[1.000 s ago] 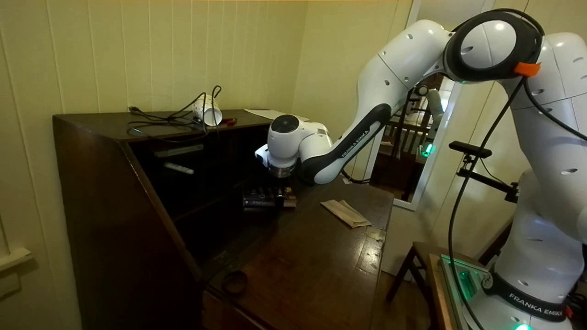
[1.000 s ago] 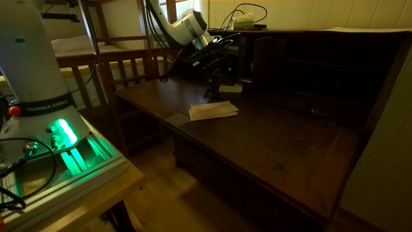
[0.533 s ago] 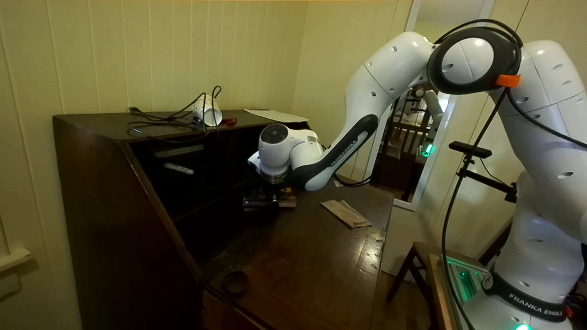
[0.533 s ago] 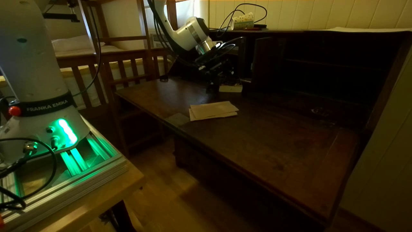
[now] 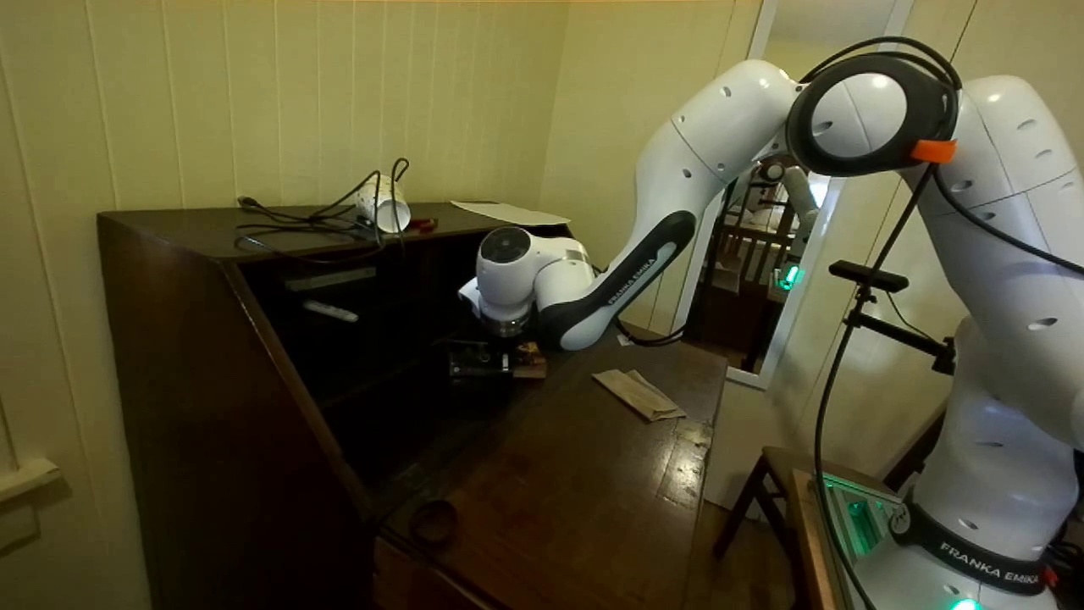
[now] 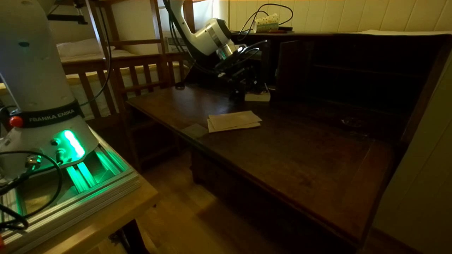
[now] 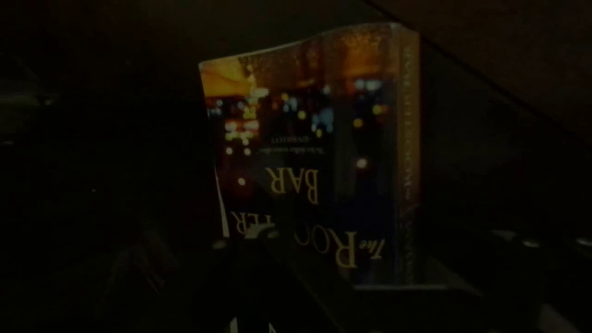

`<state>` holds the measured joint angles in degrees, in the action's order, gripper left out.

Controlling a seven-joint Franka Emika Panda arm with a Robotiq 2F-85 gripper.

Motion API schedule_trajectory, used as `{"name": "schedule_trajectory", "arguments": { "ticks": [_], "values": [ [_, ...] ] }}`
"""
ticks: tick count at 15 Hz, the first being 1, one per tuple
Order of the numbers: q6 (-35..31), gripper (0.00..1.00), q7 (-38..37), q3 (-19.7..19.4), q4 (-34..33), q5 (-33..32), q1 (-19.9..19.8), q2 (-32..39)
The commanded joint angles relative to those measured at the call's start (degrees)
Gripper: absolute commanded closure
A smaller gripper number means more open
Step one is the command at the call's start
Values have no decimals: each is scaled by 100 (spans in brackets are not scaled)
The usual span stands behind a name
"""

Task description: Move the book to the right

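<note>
The book (image 7: 314, 152) fills the middle of the wrist view. It is dark, with orange, red and pale light spots and gold letters upside down. Its left cover edge bows up. In an exterior view it is the dark block (image 5: 478, 361) inside the desk; its pale page edge (image 6: 257, 97) also shows, with a thin pale leaf sticking up. My gripper (image 7: 370, 243) comes from below in the wrist view, down at the book. One dark fingertip (image 7: 264, 232) overlaps the lower cover; the other is lost in shadow beyond the spine. Whether the fingers press on the book is too dark to tell.
A folded pale beige pad (image 5: 639, 395) lies on the desk (image 5: 576, 491) near its edge. A dark ring (image 5: 433, 523) lies by the front corner. Dark shelves and an open small door (image 6: 293, 70) stand behind the book. A cup (image 5: 384, 206) and cables lie on top.
The arm came down to the book, then almost stopped. Since half a second ago the book has shifted slightly, away from the base side, and a pale leaf now sticks up from it.
</note>
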<state>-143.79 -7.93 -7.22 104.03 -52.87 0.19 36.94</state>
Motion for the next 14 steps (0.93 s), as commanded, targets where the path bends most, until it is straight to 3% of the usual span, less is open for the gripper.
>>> {"name": "schedule_trajectory", "arguments": {
  "ticks": [1,5,7,11,14],
  "values": [
    [66,61,357,145,25,551,-260,-124],
    [208,88,834,146,74,1119,-342,-319],
    [-127,97,1073,106,207,1052,-366,-449],
    [-733,96,1690,287,654,1133,-509,-822],
    [-1542,95,2178,512,1213,1574,-831,-1364]
  ]
}}
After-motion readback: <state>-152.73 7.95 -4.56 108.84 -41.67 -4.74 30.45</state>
